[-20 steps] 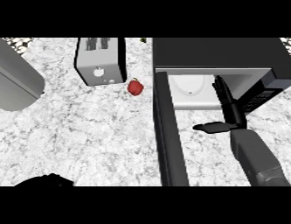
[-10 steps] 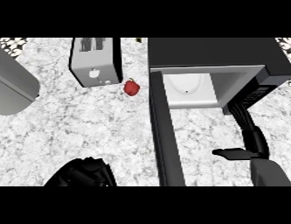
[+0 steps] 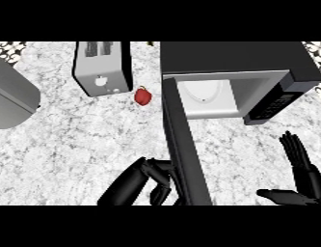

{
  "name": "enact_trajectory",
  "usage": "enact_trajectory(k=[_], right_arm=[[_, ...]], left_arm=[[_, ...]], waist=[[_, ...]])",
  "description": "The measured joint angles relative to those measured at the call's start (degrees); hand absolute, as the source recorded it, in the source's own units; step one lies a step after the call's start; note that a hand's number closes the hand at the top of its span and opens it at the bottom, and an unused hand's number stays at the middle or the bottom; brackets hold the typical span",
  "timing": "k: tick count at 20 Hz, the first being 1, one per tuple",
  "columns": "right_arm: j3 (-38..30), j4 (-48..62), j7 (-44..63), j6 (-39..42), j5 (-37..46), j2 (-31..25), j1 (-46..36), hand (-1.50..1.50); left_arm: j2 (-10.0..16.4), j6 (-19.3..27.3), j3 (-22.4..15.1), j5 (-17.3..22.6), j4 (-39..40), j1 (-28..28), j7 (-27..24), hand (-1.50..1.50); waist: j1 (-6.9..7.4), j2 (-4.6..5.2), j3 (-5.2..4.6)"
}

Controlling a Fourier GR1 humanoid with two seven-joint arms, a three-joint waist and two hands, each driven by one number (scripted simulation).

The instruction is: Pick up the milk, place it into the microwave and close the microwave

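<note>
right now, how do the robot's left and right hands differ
The left hand is on the outer side of the open microwave door, right against it; the right hand is on the inner side, clear of it. The right hand stands upright, fingers straight; the left hand leans toward the door. Both are black.

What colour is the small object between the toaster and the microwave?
The small object is red; head view.

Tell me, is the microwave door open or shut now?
Open. The door stands edge-on, swung out from the microwave, and the pale inside shows beside it. The left robot hand is at its outer side.
</note>
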Motion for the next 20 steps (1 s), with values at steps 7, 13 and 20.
enact_trajectory(k=[7,13,20], right_arm=[[1.97,-14.60,2.34,3.02,-3.29,-3.40,9.58,-1.50],[3.37,-25.04,5.33,7.03,-8.92,-5.63,14.49,-1.50],[4.70,-35.57,10.09,10.47,-15.55,-8.26,18.32,-1.50]], left_arm=[[0.10,10.59,-7.05,0.10,18.32,-8.56,-7.18,1.50],[0.13,22.57,-12.91,4.27,29.71,-13.86,-16.07,1.50],[0.22,31.62,-19.02,14.66,37.75,-20.41,-20.88,1.50]], waist=[[-0.45,0.24,-0.03],[-1.32,0.48,-0.09],[-3.25,0.87,-0.14]])
